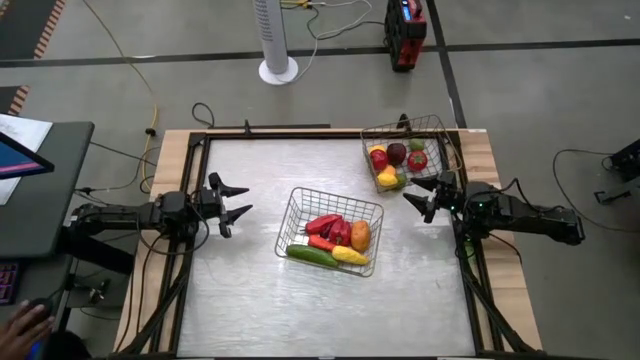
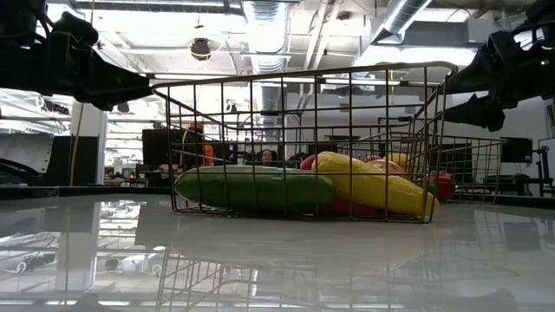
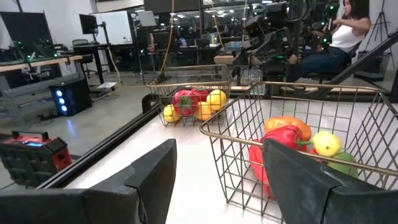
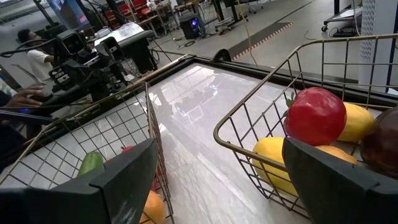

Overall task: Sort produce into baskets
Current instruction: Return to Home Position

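Two wire-mesh baskets stand on the table. The middle basket (image 1: 332, 232) holds red peppers (image 1: 330, 228), a green cucumber (image 1: 308, 255), yellow corn (image 1: 350, 256) and an orange piece (image 1: 360, 235). The far-right basket (image 1: 405, 152) holds red, dark-purple, yellow and green round pieces. My left gripper (image 1: 238, 203) is open and empty, left of the middle basket. My right gripper (image 1: 418, 197) is open and empty, between the two baskets, just near of the far-right one. In the left wrist view the middle basket (image 3: 298, 143) stands close ahead of the fingers.
A dark rail frames the table (image 1: 300, 140). Bare tabletop lies at the near side and the far left. A white fan base (image 1: 278, 70) and a red box (image 1: 405, 35) stand on the floor beyond the far edge. A person's hand (image 1: 25, 322) shows at the near left.
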